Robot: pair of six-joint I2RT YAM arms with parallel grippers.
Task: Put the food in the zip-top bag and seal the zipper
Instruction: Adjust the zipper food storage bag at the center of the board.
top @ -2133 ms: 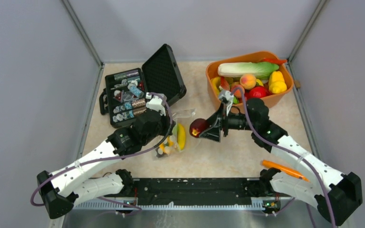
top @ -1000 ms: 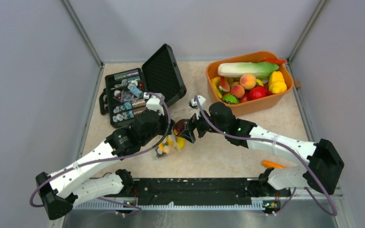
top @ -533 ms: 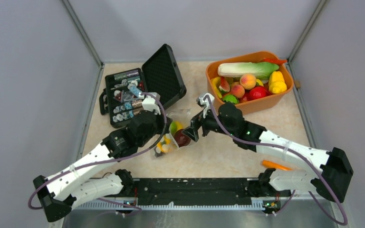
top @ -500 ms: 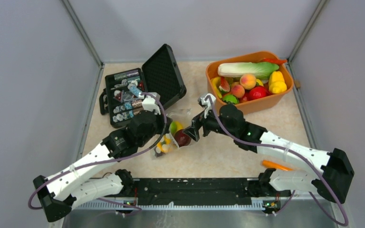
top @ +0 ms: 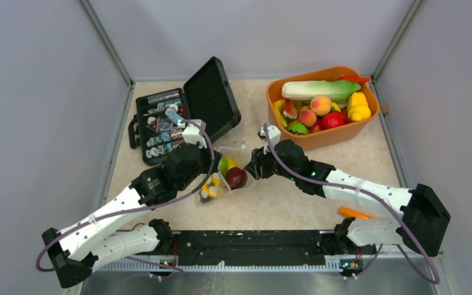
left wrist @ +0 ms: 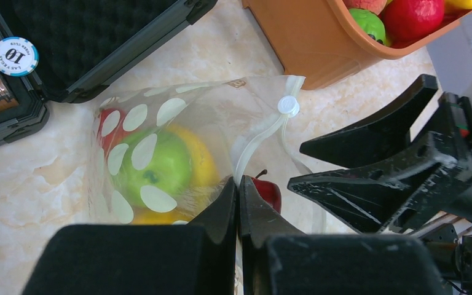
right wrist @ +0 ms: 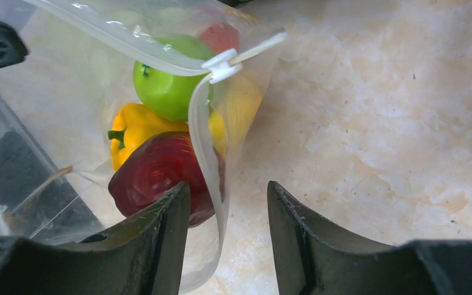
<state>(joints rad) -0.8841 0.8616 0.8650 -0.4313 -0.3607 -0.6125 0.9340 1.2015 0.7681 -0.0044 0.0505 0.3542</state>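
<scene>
The zip-top bag (top: 220, 179) lies mid-table with its mouth facing right; it is clear with white dots (left wrist: 136, 117). Inside it sit a green apple (right wrist: 166, 83), a yellow pepper (right wrist: 136, 126) and a dark red apple (right wrist: 153, 178). My left gripper (left wrist: 238, 184) is shut on the zipper (left wrist: 255, 147) strip at the mouth, near the white slider (left wrist: 288, 106). My right gripper (right wrist: 227, 185) stands at the mouth with its jaws apart. The bag's free rim (right wrist: 201, 147) hangs between them, and the dark red apple lies just beyond the left finger (right wrist: 163, 239).
An orange tub (top: 344, 132) of more toy food stands at the back right. An open black case (top: 184, 114) sits at the back left, close behind the bag. An orange object (top: 356, 214) lies by the right arm's base. Grey walls enclose the table.
My right gripper carried the dark red apple left into the bag's mouth and let it go; it now rests inside. The jaws have since narrowed. My left gripper kept its hold.
</scene>
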